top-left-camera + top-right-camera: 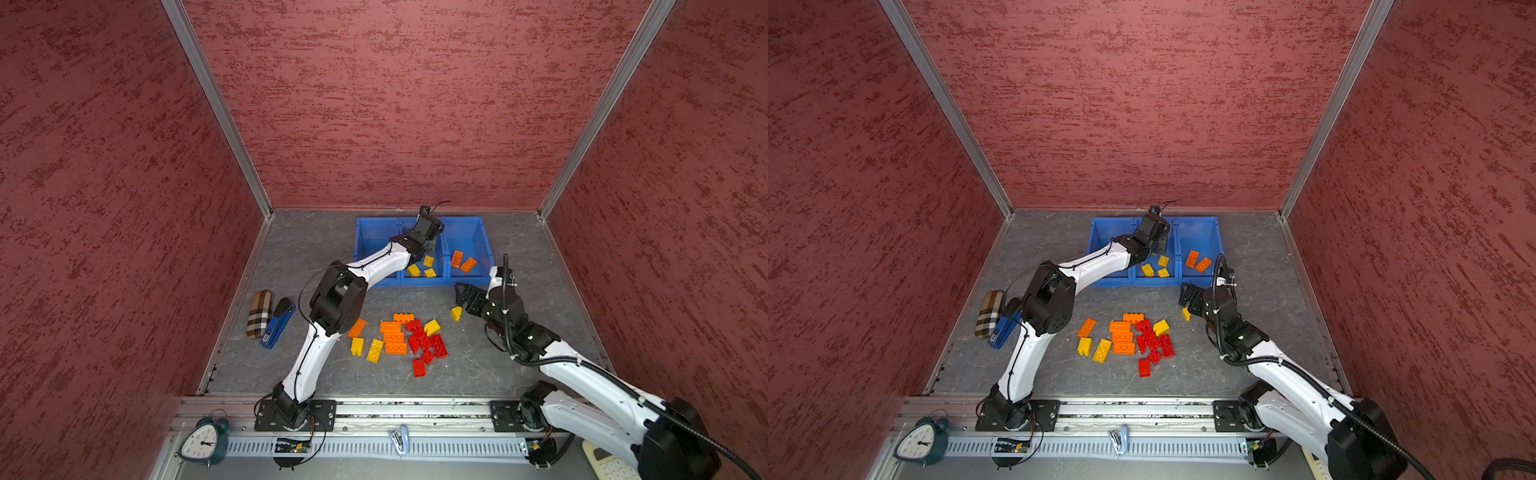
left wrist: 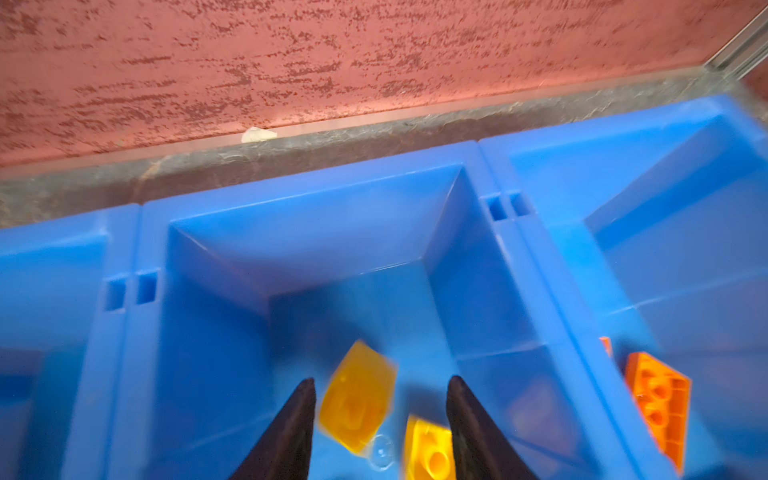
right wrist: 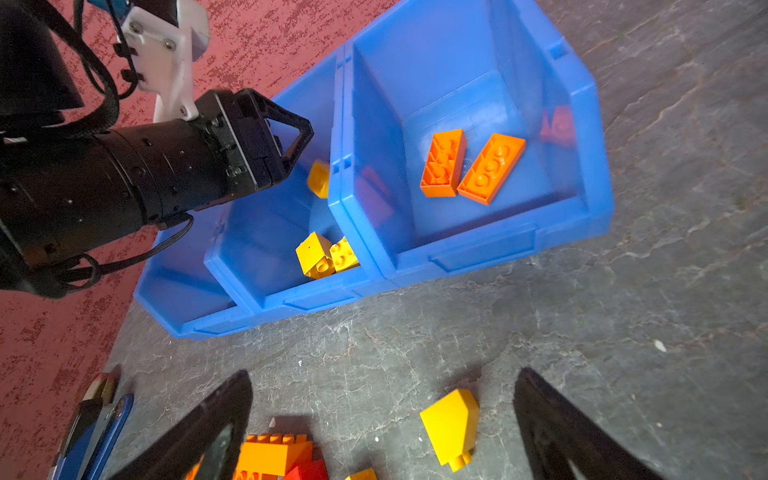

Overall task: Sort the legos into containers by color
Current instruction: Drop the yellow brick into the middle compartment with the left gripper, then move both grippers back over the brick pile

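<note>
Three joined blue containers (image 1: pixel 376 222) stand at the back. My left gripper (image 2: pixel 382 380) hangs open over the middle one, and a blurred yellow lego (image 2: pixel 357 399) is loose between its fingers, touching neither. Two more yellow legos (image 1: pixel 413 270) lie in that bin. The right bin holds two orange legos (image 1: pixel 457 259). My right gripper (image 3: pixel 384 374) is open wide, well above the table, near a single yellow lego (image 3: pixel 451 426). A pile of red (image 1: pixel 424 345), orange (image 1: pixel 392 336) and yellow legos (image 1: pixel 375 350) lies mid-table. My left arm hides part of the left bin.
A blue stapler (image 1: pixel 277 323) and a plaid case (image 1: pixel 258 313) lie at the left of the table. A clock (image 1: pixel 203 441) and a calculator (image 1: pixel 606 465) sit in front of the rail. Red walls close in three sides.
</note>
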Controlling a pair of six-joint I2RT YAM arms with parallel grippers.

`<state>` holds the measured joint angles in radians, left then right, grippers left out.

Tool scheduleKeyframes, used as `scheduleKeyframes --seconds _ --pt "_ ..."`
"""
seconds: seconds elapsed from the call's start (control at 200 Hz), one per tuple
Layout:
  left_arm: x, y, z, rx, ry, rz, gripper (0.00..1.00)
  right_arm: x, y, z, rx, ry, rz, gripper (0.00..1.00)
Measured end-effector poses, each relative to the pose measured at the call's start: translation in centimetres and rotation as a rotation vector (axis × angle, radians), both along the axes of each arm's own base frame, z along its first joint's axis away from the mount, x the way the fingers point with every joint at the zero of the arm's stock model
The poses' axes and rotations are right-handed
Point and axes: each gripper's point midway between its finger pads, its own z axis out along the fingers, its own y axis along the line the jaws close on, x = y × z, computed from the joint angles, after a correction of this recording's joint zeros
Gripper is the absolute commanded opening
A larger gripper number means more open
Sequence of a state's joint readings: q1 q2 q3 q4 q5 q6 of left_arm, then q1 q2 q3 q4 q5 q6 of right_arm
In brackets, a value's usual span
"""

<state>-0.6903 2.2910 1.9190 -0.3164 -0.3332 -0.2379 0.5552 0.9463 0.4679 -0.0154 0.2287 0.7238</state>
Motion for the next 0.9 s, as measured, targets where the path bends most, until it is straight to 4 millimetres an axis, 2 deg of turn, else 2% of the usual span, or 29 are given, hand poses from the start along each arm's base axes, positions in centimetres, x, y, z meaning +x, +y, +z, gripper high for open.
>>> scheduleKeyframes --seconds 0.105,0.255,0.411,0.606,0.902 --pt "-0.2 -0.4 -0.1 -0.015 0.010 -0.014 0.70 0.0 0.0 -0.1 -0.006 0.001 0.003 0.99" --pt "-1.2 -1.2 0.1 -0.038 0.013 -0.065 1.00 -0.1 0.4 -0.7 -0.040 0.016 0.041 0.99" --pt "-3.1 -1.5 1.3 -0.069 -0.008 -0.121 0.99 -0.4 1.1 -2.5 -0.103 0.078 0.106 0.99" --pt "-4.8 -2.3 5.2 -0.142 -0.087 -0.168 0.99 -0.8 2.0 -3.9 -0.144 0.125 0.182 0.96" --pt "-8.6 -0.2 7.7 -0.197 -0.139 -0.187 0.99 -3.2 2.8 -6.7 -0.170 0.263 0.305 0.94"
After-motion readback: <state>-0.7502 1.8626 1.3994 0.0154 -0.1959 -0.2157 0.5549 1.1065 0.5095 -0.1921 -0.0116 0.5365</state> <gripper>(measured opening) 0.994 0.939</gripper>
